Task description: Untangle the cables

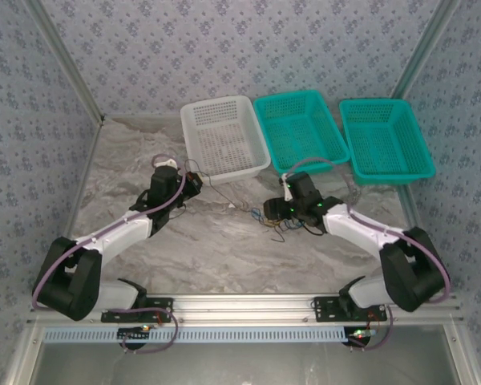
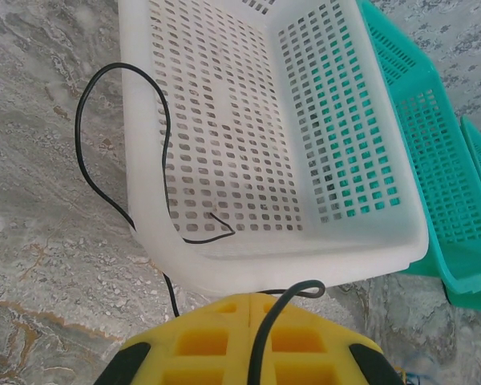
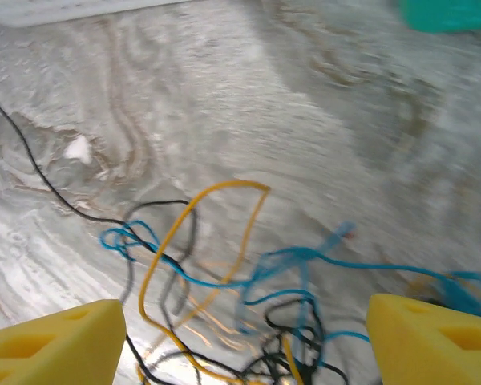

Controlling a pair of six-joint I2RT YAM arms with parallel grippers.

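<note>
The cables lie in a loose tangle on the marble table, right of centre. In the right wrist view a yellow cable loops up, a blue cable crosses it, and a black cable runs off to the left. My right gripper hangs open just over this tangle, with nothing between its fingers. My left gripper is shut on the black cable at the near rim of the white basket. One end of that cable loops over the rim into the basket. The thin black cable stretches from the left gripper towards the tangle.
Three perforated baskets stand in a row at the back: a white basket, a teal basket and a second teal basket. Patterned walls close in the table on three sides. Bare marble lies between the two arms.
</note>
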